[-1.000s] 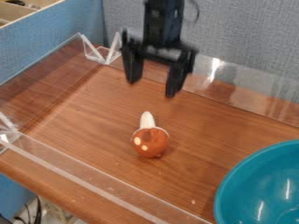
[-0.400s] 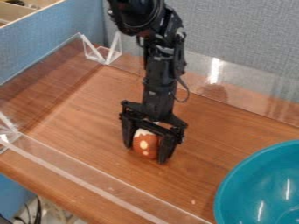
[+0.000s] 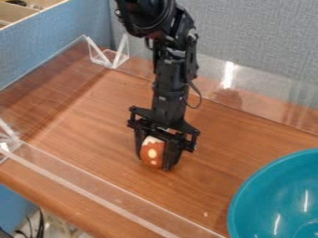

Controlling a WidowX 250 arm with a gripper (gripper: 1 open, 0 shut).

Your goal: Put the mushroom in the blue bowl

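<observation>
The mushroom (image 3: 152, 152), orange-brown with pale spots, lies on the wooden table (image 3: 87, 116) near its middle. My gripper (image 3: 155, 160) points down over it. Its two black fingers (image 3: 137, 147) stand on either side of the cap and press against it, so the gripper is shut on the mushroom. The mushroom's stem is hidden behind the gripper. The blue bowl (image 3: 280, 200), large and glossy teal, sits at the lower right corner, partly cut off by the frame, about a bowl's width from the mushroom.
A low clear plastic wall (image 3: 74, 186) runs around the table, along the front edge, the left side and the back. A blue partition (image 3: 62, 37) stands at the back left, with a cardboard box above it.
The gripper came down from above the table onto the mushroom with its fingers wide, then drew them in against the cap. The mushroom and bowl stayed in place.
</observation>
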